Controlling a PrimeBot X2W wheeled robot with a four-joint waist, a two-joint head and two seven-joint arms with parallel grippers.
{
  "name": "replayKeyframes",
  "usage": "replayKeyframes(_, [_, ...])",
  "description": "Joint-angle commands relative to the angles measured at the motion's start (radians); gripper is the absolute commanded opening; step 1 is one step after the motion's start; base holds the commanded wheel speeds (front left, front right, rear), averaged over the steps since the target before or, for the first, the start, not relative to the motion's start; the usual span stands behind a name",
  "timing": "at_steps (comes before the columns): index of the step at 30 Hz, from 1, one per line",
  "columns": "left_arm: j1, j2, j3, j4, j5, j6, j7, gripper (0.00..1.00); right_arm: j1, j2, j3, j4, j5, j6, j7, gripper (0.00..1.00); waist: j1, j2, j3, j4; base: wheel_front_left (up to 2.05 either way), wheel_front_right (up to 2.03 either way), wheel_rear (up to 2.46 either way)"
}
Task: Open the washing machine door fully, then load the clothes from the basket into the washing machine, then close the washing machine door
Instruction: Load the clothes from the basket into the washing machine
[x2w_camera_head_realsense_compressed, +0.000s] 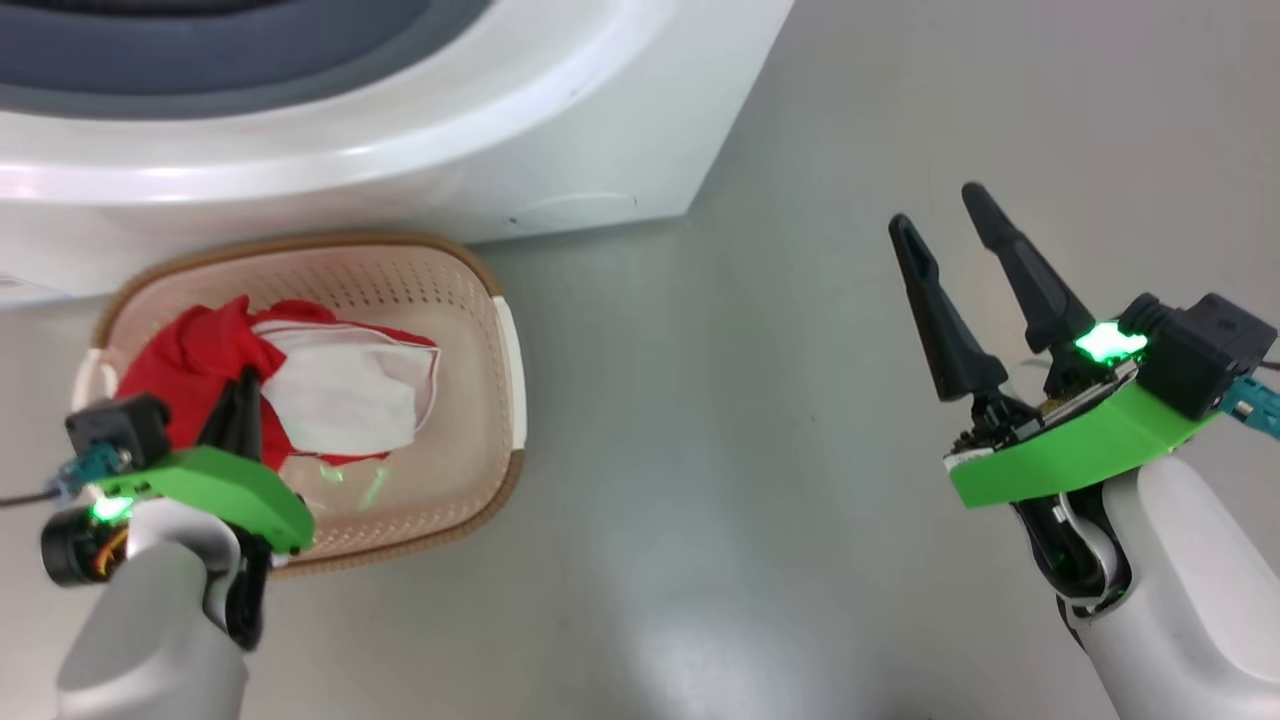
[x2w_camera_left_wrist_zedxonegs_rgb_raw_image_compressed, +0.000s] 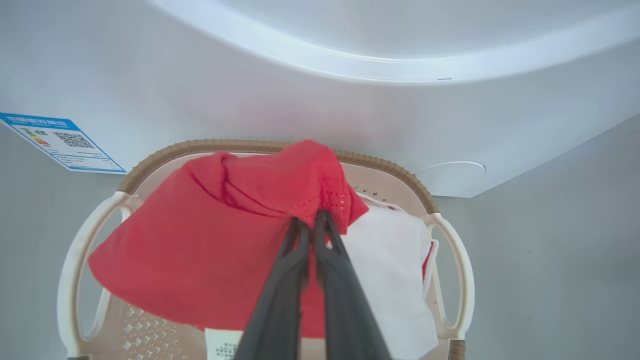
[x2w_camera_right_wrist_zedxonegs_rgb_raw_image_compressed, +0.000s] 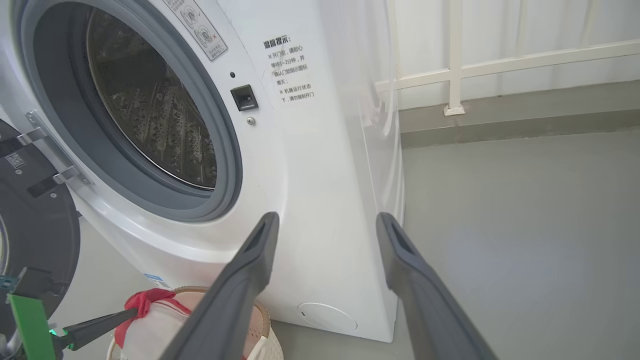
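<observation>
Your left gripper (x2w_camera_left_wrist_zedxonegs_rgb_raw_image_compressed: 310, 218) is down in the basket (x2w_camera_head_realsense_compressed: 400, 280), fingers pressed together and pinching a fold of the clothes (x2w_camera_left_wrist_zedxonegs_rgb_raw_image_compressed: 215, 240). It's the red part, bunched up right at the tips. The garment's white panel lies just beside the fingers, toward the right handle in the left wrist view, and the rest of the fabric drapes inside the basket.

The basket sits on the grey floor (x2w_camera_head_realsense_compressed: 800, 400), just beside the front of the washing machine (x2w_camera_right_wrist_zedxonegs_rgb_raw_image_compressed: 310, 175), under the opening; you can't tell whether rim and machine touch. A blue label (x2w_camera_left_wrist_zedxonegs_rgb_raw_image_compressed: 62, 142) shows on the machine's lower corner, off to the basket's left in the left wrist view.

Your right gripper (x2w_camera_head_realsense_compressed: 938, 208) hangs over bare floor, well apart from the basket, fingers spread wide with nothing between them. From the right wrist view, the washing machine door (x2w_camera_right_wrist_zedxonegs_rgb_raw_image_compressed: 40, 235) stands swung open at the left edge, and the steel drum (x2w_camera_right_wrist_zedxonegs_rgb_raw_image_compressed: 150, 115) is exposed inside its grey rubber ring (x2w_camera_right_wrist_zedxonegs_rgb_raw_image_compressed: 220, 165).
</observation>
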Motion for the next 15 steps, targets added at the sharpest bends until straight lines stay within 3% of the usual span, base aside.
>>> replayKeyframes(1, [0.038, 0.037, 0.023, -0.031, -0.009, -0.003, -0.012, 0.00, 0.040, -0.009, 0.017, -0.017, 0.016, 0.002, -0.005, 1.00, 0.0000, 0.0000, -0.057, 0.027, 0.00, 0.00, 0.00])
replayKeyframes(15, [0.275, 0.001, 0.093, -0.316, 0.045, 0.000, -0.012, 0.00, 0.128, -0.015, 0.033, 0.021, 0.022, 0.002, -0.005, 1.00, 0.0000, 0.0000, -0.245, 0.049, 0.00, 0.00, 0.00])
